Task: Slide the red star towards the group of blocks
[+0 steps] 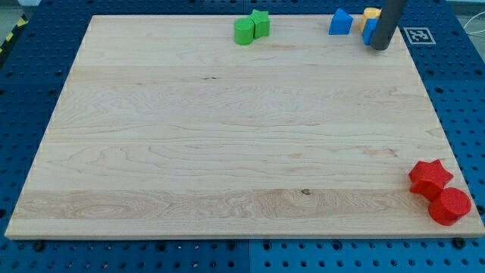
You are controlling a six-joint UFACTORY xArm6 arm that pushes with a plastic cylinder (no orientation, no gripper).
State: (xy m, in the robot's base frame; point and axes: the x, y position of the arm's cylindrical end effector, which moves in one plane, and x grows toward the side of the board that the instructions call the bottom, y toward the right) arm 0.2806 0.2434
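Wooden board (227, 136): red star (430, 177) touches red cylinder (450, 205); my tip (380, 47), clawless, beside blue block (369, 30), green blocks (251, 28) far off.

Lighting: bright, even, diffuse, apparently from overhead. Pale wooden board (227, 129): uniformly lit, grain sharp, no glare. Shadows: short and soft, close under the red star block (430, 177) and red round block (450, 205). Focus: crisp to every edge. Distortion: board edges straight, narrowing toward the view's top by perspective. Dark rod: slightly soft.
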